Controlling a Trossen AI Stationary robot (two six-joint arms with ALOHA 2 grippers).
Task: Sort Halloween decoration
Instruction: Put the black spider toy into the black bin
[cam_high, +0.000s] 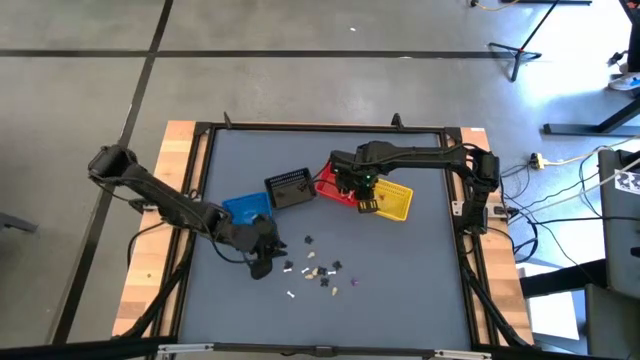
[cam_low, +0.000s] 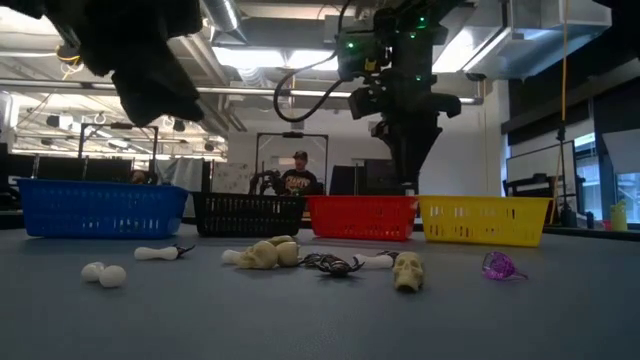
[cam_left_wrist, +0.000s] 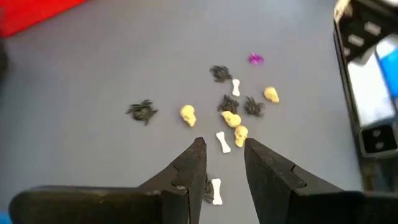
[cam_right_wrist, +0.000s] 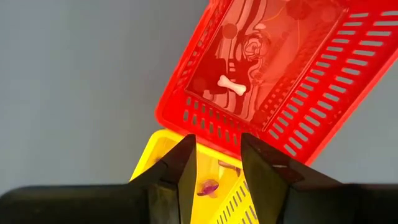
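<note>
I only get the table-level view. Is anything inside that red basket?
Observer: Yes. The right wrist view shows one white bone lying in the red basket.
Operator: And the yellow one?
Observer: A purple trinket lies in the yellow basket.
Operator: Is the dark arm at my top left holding something?
Observer: No. The left pincer is open and empty, above the loose trinkets.
</note>
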